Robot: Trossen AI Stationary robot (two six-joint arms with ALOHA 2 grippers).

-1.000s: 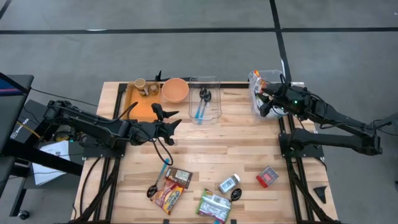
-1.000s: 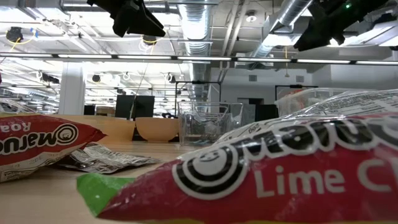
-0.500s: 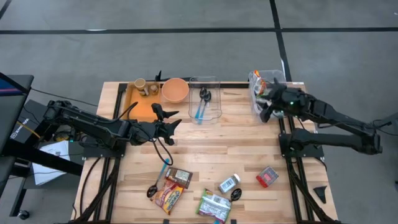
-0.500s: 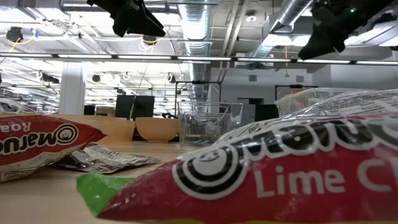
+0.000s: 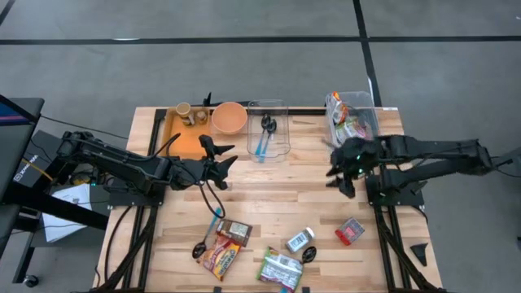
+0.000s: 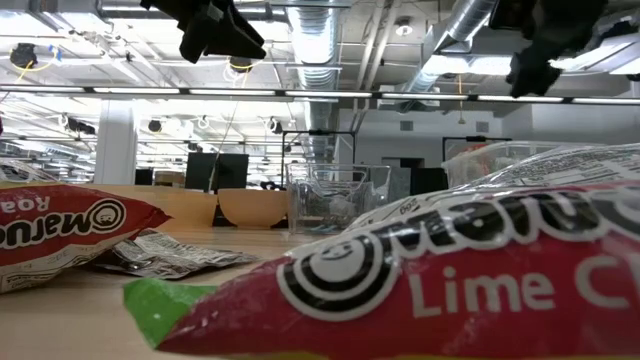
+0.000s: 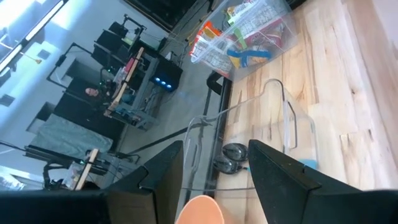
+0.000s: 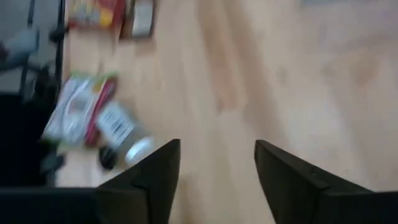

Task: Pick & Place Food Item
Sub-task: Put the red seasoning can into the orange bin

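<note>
Several food packets lie flat near the table's near edge: a red-and-yellow one [image 5: 218, 259], a brown one [image 5: 234, 233], a green one and a red one [image 5: 350, 231], with a white bottle among them. A clear bin [image 5: 352, 118] at the far right holds more packets. My right gripper [image 5: 338, 172] is open and empty, above bare table between the bin and the near packets; its wrist view [image 8: 214, 180] shows the green packet [image 8: 81, 109] and the white bottle [image 8: 121, 130] ahead. My left gripper [image 5: 224, 163] is open and empty, left of centre, also seen in its wrist view [image 7: 217, 180].
A clear container [image 5: 267, 134] with spoons stands at the far centre. An orange tray [image 5: 183, 134] with a bowl [image 5: 229, 118] and a cup stands at the far left. A spoon [image 5: 203, 242] lies by the near packets. Bare wood shows in the table's middle.
My right gripper has left the clear bin at the far right and gone toward the table's near edge and a little to the left, turning to face the near packets. My left arm has kept still.
</note>
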